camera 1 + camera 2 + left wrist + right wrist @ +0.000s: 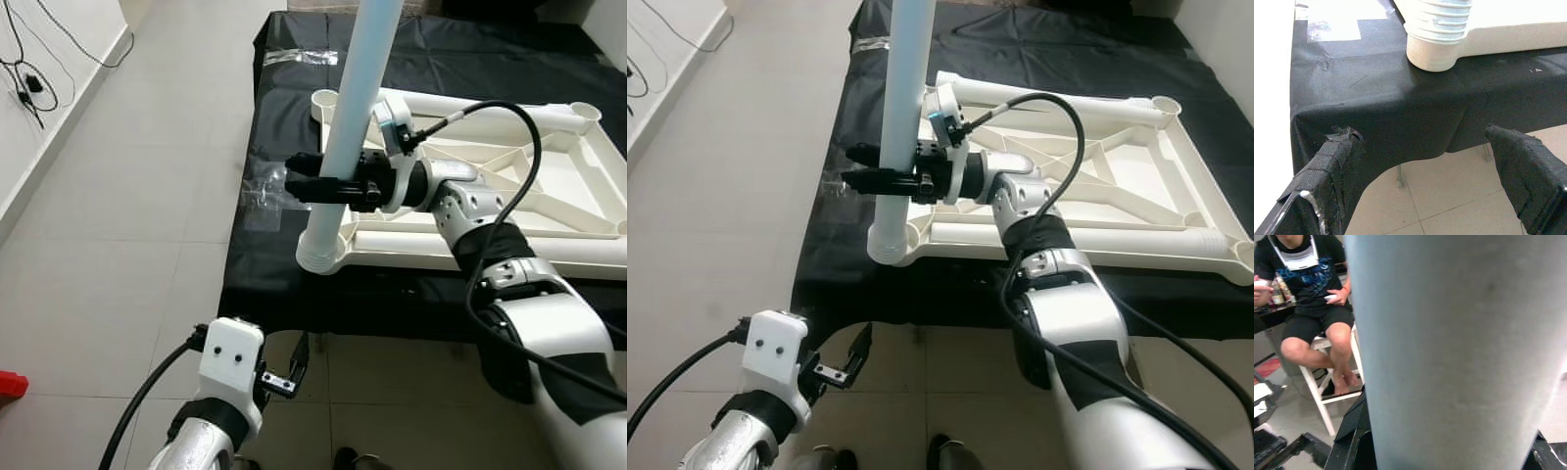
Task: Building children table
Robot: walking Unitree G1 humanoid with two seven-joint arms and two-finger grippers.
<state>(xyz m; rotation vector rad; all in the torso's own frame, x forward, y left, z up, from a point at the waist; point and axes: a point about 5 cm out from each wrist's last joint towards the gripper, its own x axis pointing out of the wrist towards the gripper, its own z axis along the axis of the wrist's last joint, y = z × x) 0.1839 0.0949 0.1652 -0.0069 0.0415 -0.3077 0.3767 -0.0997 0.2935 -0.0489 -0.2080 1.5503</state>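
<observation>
The white plastic table top lies upside down on a surface covered in black cloth, filling the centre and right of the head views, its ribbed underside facing up and round leg sockets at the corners. At the corner nearest the lower left of the top, a pale blue-white table leg stands nearly upright, its foot not yet fully seated in the corner socket, and its upper end runs out of the top edge of the frame. The right gripper reaches in from the right across the table top and is clamped around the leg partway up, one black finger on each side of the tube; in the right wrist view the leg looms large just ahead of the camera, with a seated person on a white stool in the upper left background. A black cable loops over the right arm. The left gripper hangs low at the bottom left of the head views, below the front edge of the cloth and above the tiled floor, its fingers spread apart and holding nothing; the left wrist view looks forward and slightly down between them at the cloth's front edge and the corner socket. A patch of clear tape sits on the cloth left of the leg, and cables trail on the floor at the upper left
</observation>
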